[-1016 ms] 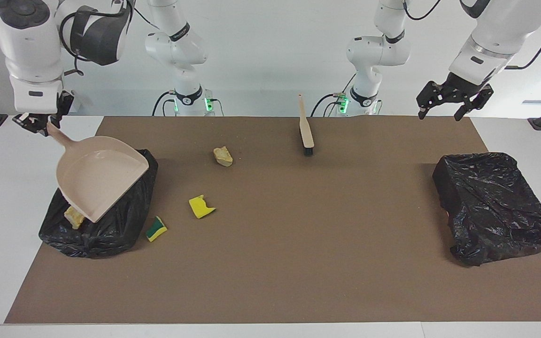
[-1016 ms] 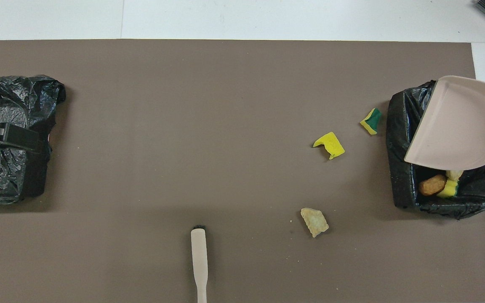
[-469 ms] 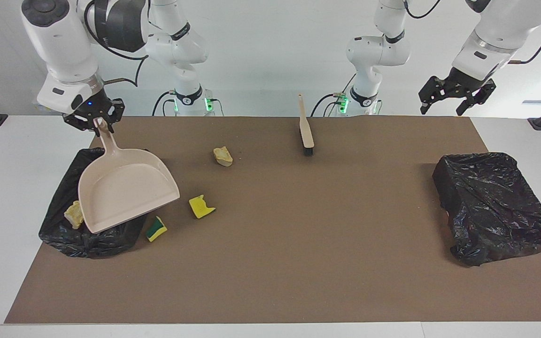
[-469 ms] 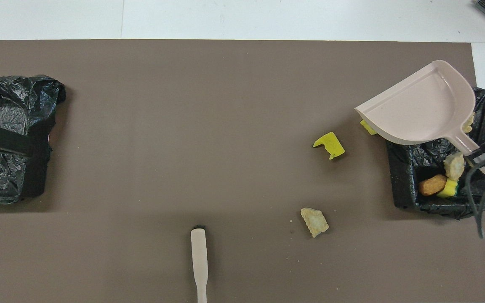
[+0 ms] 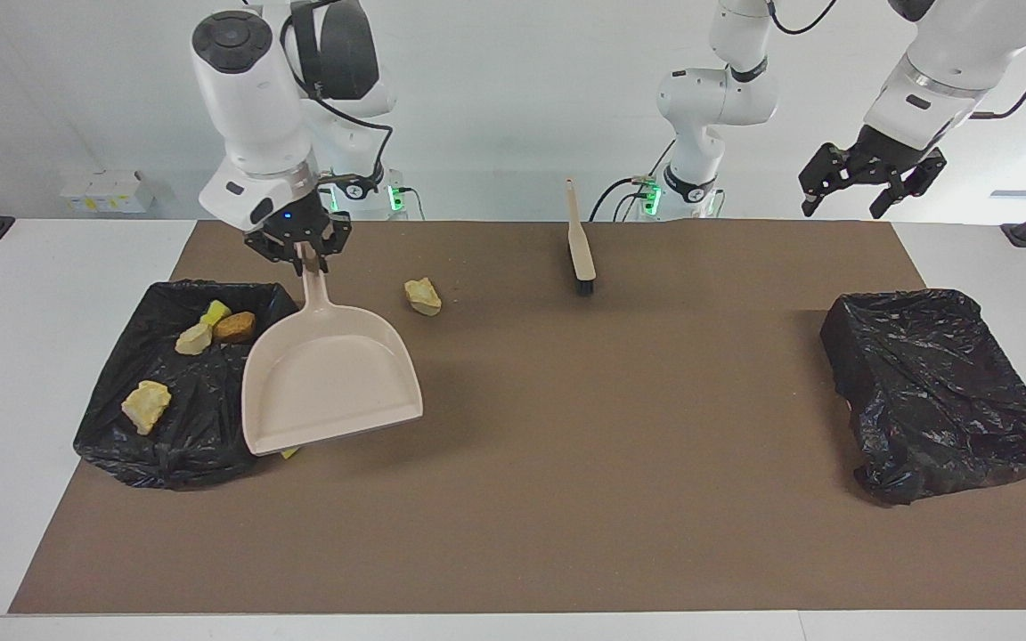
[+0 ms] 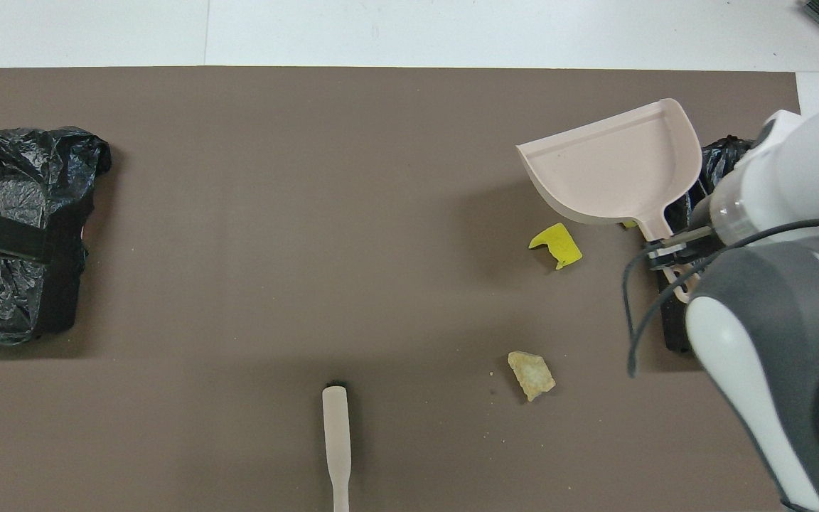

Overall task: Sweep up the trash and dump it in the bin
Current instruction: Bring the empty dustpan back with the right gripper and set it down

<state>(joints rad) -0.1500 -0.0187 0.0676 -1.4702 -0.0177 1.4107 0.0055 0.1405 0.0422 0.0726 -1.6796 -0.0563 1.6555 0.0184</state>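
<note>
Facing view: no readable writing shows. The right end effector (image 5: 300, 255), left of centre, grips the handle of the empty pale pink dustpan (image 5: 326, 378), raised and tilted beside the black-lined bin (image 5: 166, 445) at lower left. Four torn foam chunks (image 5: 146, 406) lie inside the bin; a beige chunk (image 5: 423, 296) rests on the worktop's brown mat (image 5: 566, 499) near the brush (image 5: 579, 239). The left end effector (image 5: 869, 182), upper right, hangs spread wide.

Overhead view: a bright yellow chunk (image 6: 556, 245) lies right of centre, just below the dustpan.

The right gripper (image 5: 301, 252) has carried the dustpan (image 5: 328, 383) off the bin (image 5: 176, 427) toward three o'clock in the facing view; it now covers the yellow chunk (image 6: 557, 245), uncovering four chunks inside the bin.
</note>
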